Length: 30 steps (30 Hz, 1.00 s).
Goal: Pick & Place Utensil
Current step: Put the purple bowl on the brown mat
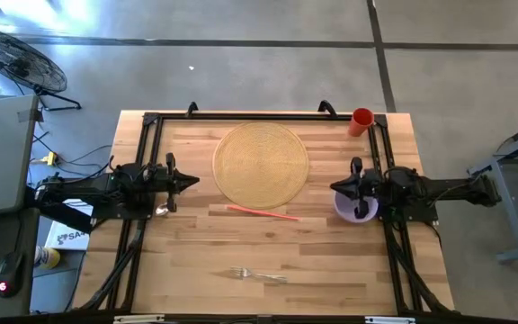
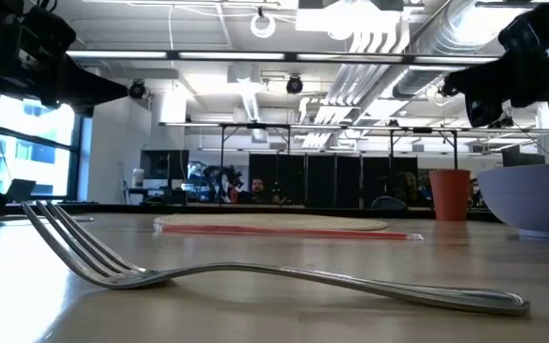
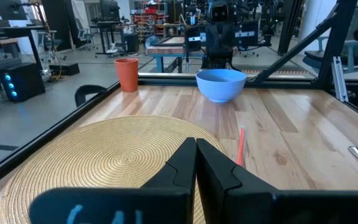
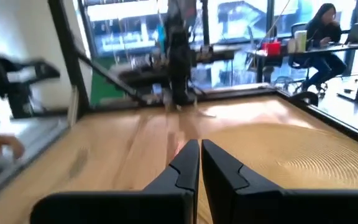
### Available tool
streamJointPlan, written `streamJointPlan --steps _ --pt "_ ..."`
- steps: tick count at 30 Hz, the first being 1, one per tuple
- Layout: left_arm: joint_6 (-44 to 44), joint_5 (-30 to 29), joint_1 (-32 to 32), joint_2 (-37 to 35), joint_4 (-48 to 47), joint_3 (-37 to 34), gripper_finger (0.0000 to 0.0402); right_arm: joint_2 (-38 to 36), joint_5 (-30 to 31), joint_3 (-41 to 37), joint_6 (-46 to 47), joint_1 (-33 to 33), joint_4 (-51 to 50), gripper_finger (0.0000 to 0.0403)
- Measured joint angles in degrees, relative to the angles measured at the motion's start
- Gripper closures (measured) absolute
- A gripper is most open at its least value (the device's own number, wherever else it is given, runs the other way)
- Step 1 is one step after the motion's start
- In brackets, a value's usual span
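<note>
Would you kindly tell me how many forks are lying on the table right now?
1. The fork lies alone near the table's front edge, in front of the straw and the woven mat.

Almost no readable text in any view. On white box (image 1: 64,236) on floor beside table's left edge, under left arm: dark letters "SA" visible, rest of word cut off by arm. On left gripper (image 3: 196,163) body, in left wrist view: faint blue handwritten marks, looks like number, cannot read it. No readable brand, label or sign elsewhere.
</note>
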Motion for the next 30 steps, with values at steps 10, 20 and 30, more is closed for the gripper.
streamJointPlan --steps 10,20,30 --pt "0.0 -0.02 0.02 0.0 -0.02 0.0 0.0394 3.11 0.29 2.05 13.13 1.46 2.22 0.0391" --pt "0.0 -0.04 0.0 0.0 0.0 0.0 0.0394 26.21 16.92 16.85 16.01 14.18 -5.19 0.0402" --pt "0.0 -0.07 0.0 0.0 0.0 0.0 0.0394 51.92 25.18 43.59 36.82 23.21 -39.48 0.04"
